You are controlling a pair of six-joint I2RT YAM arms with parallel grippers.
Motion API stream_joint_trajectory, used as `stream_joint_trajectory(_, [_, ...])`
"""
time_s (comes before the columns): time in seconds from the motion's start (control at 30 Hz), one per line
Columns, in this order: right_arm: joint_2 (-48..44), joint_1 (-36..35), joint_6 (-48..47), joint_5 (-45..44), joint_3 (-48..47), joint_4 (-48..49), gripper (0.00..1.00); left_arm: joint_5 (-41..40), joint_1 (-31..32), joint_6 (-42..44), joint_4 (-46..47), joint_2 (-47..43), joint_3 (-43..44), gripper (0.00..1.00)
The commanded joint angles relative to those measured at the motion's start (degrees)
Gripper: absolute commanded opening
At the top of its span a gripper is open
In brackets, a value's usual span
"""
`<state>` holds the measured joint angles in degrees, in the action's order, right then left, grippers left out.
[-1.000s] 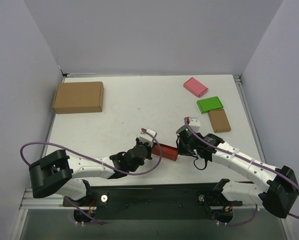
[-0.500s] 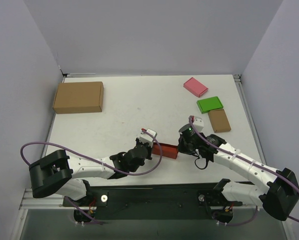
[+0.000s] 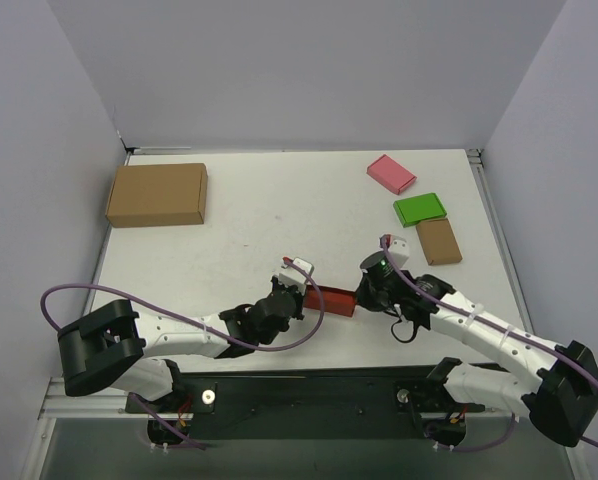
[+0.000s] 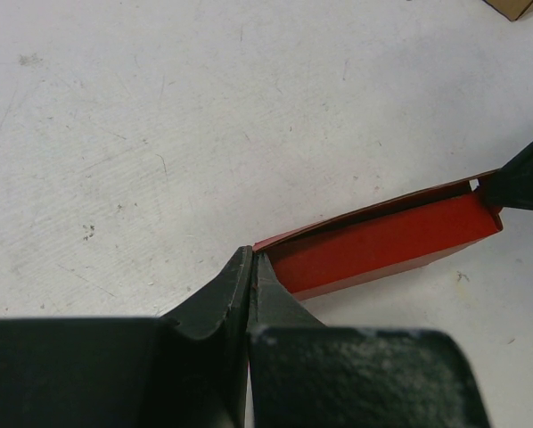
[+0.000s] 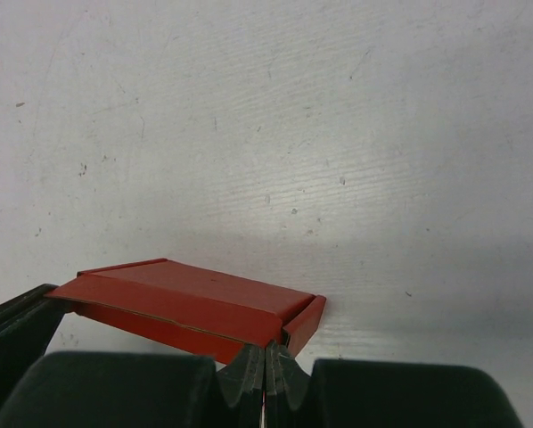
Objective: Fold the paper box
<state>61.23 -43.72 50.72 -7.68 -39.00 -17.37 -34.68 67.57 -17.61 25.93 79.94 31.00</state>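
Note:
The red paper box point(image 3: 331, 300) lies near the table's front middle, held between both grippers. My left gripper point(image 3: 299, 291) is shut on its left end. In the left wrist view the jaws point(image 4: 250, 259) are pressed together on the box's near corner, and the box point(image 4: 382, 245) stretches away to the right. My right gripper point(image 3: 362, 297) is shut on the right end. In the right wrist view the jaws point(image 5: 265, 354) pinch the lower edge by the small end flap of the box point(image 5: 195, 299).
A large brown carton point(image 3: 157, 194) lies at the back left. A pink flat box point(image 3: 391, 173), a green flat box point(image 3: 420, 209) and a small brown box point(image 3: 438, 241) lie at the back right. Grey walls enclose the table on three sides.
My right wrist has shifted slightly to the right and turned a little, with the box's right end in it. The left arm has hardly moved.

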Motion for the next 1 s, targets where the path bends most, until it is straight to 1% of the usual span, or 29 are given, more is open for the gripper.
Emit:
stream_joint_trajectory(0.0, [0.38,-3.11,-1.41,-1.09,1.39,-2.22,0.00,6.11,1.34,-1.29,-14.16,2.94,-1.65,0.00])
stream_joint_trajectory(0.07, [1.17,-5.48,-2.29,-3.29,0.69,-3.98,0.00,6.11,1.34,-1.38,-14.24,2.94,-1.65,0.00])
stream_joint_trajectory(0.1, [1.69,-6.19,-2.73,-5.74,0.42,-5.65,0.00,6.20,1.34,-1.47,-14.16,2.94,-1.56,0.00])
stream_joint_trajectory(0.27, [5.65,-11.19,-2.73,-9.98,-1.07,-8.82,0.00,6.29,1.34,-1.64,-14.33,2.85,-1.47,0.00])
stream_joint_trajectory(0.4, [7.67,-12.08,-2.38,-11.39,-1.07,-9.88,0.00,6.29,1.42,-1.03,-14.07,2.85,-1.82,0.00])
stream_joint_trajectory(0.5, [7.06,-11.91,-2.99,-11.39,-2.12,-10.14,0.00,6.99,1.34,0.64,-13.63,2.94,-2.09,0.00])
stream_joint_trajectory(0.53, [6.36,-11.82,-3.86,-11.22,-2.56,-10.14,0.02,7.08,1.34,1.08,-13.63,2.94,-2.09,0.00])
stream_joint_trajectory(0.6, [5.74,-11.21,-4.31,-8.94,-4.40,-10.32,0.15,6.99,1.34,2.22,-13.72,2.94,-2.18,0.00])
stream_joint_trajectory(0.63, [5.22,-10.60,-4.31,-7.97,-4.94,-10.49,0.28,6.90,1.34,2.49,-13.98,2.85,-2.00,0.00])
stream_joint_trajectory(0.73, [3.73,-9.63,-2.65,-5.42,-6.69,-10.41,0.49,6.38,1.34,3.37,-14.77,2.76,-1.74,0.00])
stream_joint_trajectory(0.87, [1.09,-8.75,0.60,-5.24,-7.75,-8.84,0.55,5.94,1.34,3.37,-15.30,2.59,-1.74,0.00])
stream_joint_trajectory(0.9, [-0.14,-8.31,1.04,-4.54,-7.58,-7.96,0.59,6.02,1.42,3.37,-15.30,2.50,-1.74,0.00])
stream_joint_trajectory(0.97, [-1.20,-6.13,2.10,-3.13,-5.92,-6.02,0.63,6.11,1.42,3.28,-14.95,2.41,-1.74,0.00])
